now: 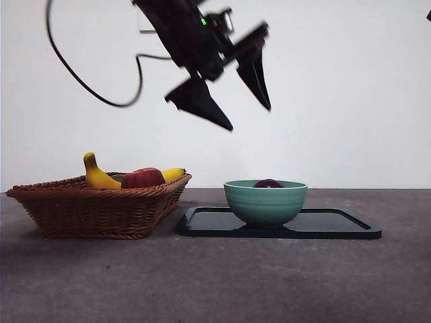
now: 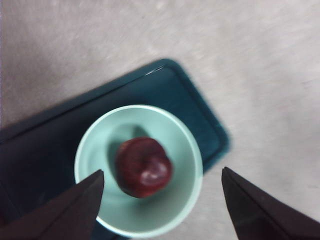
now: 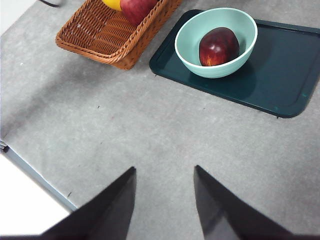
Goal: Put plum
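The dark maroon plum (image 2: 144, 167) lies inside the pale green bowl (image 2: 185, 145), which stands on the dark tray (image 2: 45, 145). In the front view only the plum's top (image 1: 269, 183) shows above the bowl's rim (image 1: 265, 202). The right wrist view shows the plum (image 3: 218, 46) in the bowl (image 3: 192, 35) too. My left gripper (image 1: 250, 116) hangs open and empty high above the bowl; its jaws stand wide apart. My right gripper (image 3: 164, 200) is open and empty over bare table, away from the tray.
A wicker basket (image 1: 94, 205) stands left of the tray (image 1: 337, 225), holding a yellow banana (image 1: 100, 177) and a red apple (image 1: 142, 178). The table's edge (image 3: 35, 175) shows near the right gripper. Grey table surface lies in front.
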Robot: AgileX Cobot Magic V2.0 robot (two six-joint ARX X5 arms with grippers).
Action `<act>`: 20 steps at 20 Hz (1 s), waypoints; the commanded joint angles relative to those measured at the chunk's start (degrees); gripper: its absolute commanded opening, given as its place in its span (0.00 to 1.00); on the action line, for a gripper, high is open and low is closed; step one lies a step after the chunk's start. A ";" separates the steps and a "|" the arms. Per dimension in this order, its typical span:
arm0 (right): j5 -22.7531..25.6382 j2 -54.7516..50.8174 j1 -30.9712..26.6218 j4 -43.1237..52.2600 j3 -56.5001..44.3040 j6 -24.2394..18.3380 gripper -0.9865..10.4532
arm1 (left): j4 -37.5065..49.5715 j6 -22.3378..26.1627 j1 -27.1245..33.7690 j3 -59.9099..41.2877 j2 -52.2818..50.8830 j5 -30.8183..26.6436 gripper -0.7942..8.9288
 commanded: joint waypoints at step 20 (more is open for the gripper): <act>0.04 0.17 0.26 -2.47 0.39 0.57 0.25 | 3.26 3.72 -3.96 3.43 14.01 -6.03 0.46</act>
